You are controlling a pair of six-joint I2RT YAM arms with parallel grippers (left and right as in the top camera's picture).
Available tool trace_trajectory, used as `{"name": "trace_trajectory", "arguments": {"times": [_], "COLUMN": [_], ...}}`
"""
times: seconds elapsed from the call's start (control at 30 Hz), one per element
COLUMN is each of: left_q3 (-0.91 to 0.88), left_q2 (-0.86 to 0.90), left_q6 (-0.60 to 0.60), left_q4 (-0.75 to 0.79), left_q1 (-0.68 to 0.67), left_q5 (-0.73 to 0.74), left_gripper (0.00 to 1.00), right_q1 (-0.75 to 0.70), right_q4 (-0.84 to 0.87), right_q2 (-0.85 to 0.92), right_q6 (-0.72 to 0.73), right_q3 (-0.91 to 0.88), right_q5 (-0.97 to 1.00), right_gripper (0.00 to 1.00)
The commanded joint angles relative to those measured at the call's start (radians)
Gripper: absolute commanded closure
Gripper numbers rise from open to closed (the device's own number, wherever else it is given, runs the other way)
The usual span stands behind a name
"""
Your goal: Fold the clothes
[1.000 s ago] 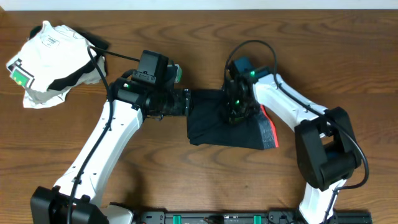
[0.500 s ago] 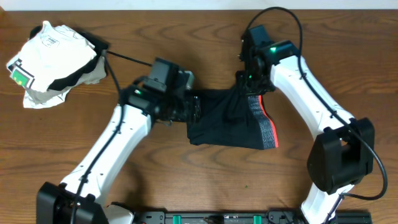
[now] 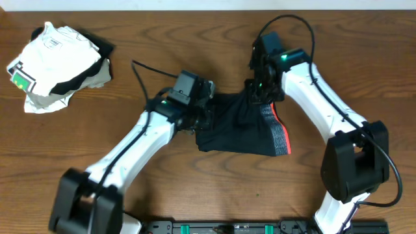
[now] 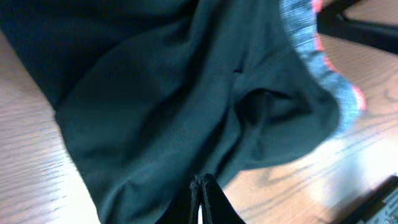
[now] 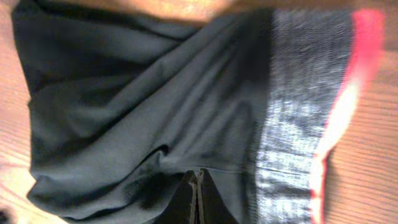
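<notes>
The clothes (image 3: 237, 130), black shorts with a grey waistband (image 3: 278, 133) edged in red-orange, lie rumpled at the table's centre. My left gripper (image 3: 206, 112) is at their left edge. In the left wrist view its jaws are pressed together above the black fabric (image 4: 174, 93), the gripper (image 4: 202, 182) shut and empty. My right gripper (image 3: 258, 93) sits at the shorts' far edge. From the right wrist camera, the gripper (image 5: 198, 175) is shut and empty above the fabric (image 5: 124, 106), beside the grey band (image 5: 292, 112).
A pile with a white garment bearing a green tag (image 3: 55, 62) lies at the far left corner. A black cable (image 3: 153, 68) loops in the air above my left arm. A black rail (image 3: 227, 227) runs along the front edge.
My left gripper slid right over the shorts' left edge and shut. My right gripper moved from the shorts' middle to their far edge and shut, uncovering the waistband.
</notes>
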Motion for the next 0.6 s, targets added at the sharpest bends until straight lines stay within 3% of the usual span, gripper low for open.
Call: {"name": "trace_trajectory", "arguments": {"times": [0.0, 0.13, 0.57], "left_q3": [-0.006, -0.006, -0.039], "left_q2": [0.073, 0.132, 0.160], "left_q6": [-0.022, -0.030, -0.036], "left_q4": [0.022, 0.054, 0.046], "left_q1": [-0.009, -0.009, -0.009], "left_q5": [0.028, 0.092, 0.092], "left_gripper": [0.94, 0.94, 0.94], "right_q1": [0.015, 0.014, 0.013], "right_q4": [0.024, 0.061, 0.318], "right_q2": [-0.010, -0.010, -0.009], "right_q6": [0.013, 0.026, 0.080], "right_q3": [-0.040, -0.075, -0.230], "right_q5": [-0.021, -0.028, -0.036], "right_gripper": [0.99, 0.99, 0.99]}}
